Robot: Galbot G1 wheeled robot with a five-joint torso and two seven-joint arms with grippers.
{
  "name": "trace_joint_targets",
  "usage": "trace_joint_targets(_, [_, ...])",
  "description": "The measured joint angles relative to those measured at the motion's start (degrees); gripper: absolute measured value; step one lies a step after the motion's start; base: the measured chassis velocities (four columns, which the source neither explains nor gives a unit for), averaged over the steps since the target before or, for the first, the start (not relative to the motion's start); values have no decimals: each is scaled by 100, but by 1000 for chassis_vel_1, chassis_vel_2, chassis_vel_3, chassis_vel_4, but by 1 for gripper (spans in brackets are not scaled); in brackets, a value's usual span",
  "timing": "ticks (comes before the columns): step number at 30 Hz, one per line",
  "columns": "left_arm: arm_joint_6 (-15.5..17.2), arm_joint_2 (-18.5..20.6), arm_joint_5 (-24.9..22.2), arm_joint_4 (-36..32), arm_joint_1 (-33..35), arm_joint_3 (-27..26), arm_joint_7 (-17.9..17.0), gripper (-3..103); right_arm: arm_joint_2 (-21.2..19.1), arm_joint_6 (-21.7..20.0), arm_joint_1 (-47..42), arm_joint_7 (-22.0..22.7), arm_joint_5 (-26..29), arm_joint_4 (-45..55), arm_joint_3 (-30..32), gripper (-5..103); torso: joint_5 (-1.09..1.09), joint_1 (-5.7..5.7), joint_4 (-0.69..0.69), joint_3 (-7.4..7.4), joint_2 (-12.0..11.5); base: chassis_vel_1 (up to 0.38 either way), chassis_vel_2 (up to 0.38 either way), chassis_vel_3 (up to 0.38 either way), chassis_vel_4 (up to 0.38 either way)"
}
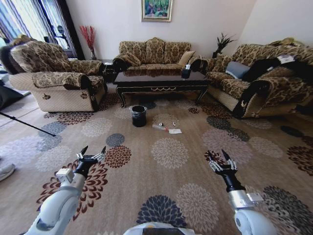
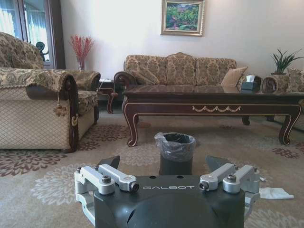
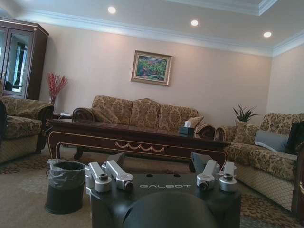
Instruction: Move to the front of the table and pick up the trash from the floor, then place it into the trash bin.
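Both tools, left tool (image 1: 92,152) and right tool (image 1: 218,157), are hovering open, well short of the trash bin (image 1: 139,116) before the table (image 1: 161,81).

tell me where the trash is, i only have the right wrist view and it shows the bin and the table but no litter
Observer: In the head view, a white paper piece lies on the floor, on the robot's right of the bin and in front of the table.
Operator: any bottle there
Observer: Yes, a small clear bottle lies between the bin and the paper.
Operator: are my grippers near it
Observer: No. The left gripper and right gripper both hover open, well short of it.
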Motion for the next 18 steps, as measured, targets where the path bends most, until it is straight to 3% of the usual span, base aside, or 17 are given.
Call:
trace_joint_targets(1, [0,1,44,8,0,-3,0,100,3,15,5,0,-8,-10,2,82,0,-6,0,-20,-28,0,0,0,0])
trace_joint_targets(4, [-1,6,112,-4,6,-5,0,100,3,27,48,41,-9,-43,-19,69,0,-33,1,-81,-114,0,0,0,0])
trace_joint_targets(5, [-1,6,112,-4,6,-5,0,100,3,27,48,41,-9,-43,-19,69,0,-33,1,-81,-114,0,0,0,0])
trace_joint_targets(9, [-2,1,143,-34,22,0,0,100,-3,34,74,40,-34,-62,-32,79,0,-56,1,-140,-197,0,0,0,0])
trace_joint_targets(11, [-3,2,146,-36,29,-1,0,100,-3,34,78,66,-30,-62,-41,65,0,-76,1,-193,-270,0,0,0,0])
trace_joint_targets(12, [-3,3,147,-35,27,-1,0,100,-4,34,81,61,-30,-62,-39,71,0,-83,1,-209,-291,0,0,0,0])
trace_joint_targets(15, [-3,6,149,-35,12,4,0,100,-9,34,78,61,-30,-61,-37,70,0,-97,1,-242,-339,0,0,0,0])
trace_joint_targets(17, [-3,6,155,-21,-11,26,-3,100,-11,34,73,92,-27,-61,-37,57,0,-119,0,-284,-404,0,0,0,0])
trace_joint_targets(18, [-3,6,155,-21,-11,26,-3,100,-11,34,73,92,-27,-61,-37,57,0,-119,0,-284,-404,0,0,0,0])
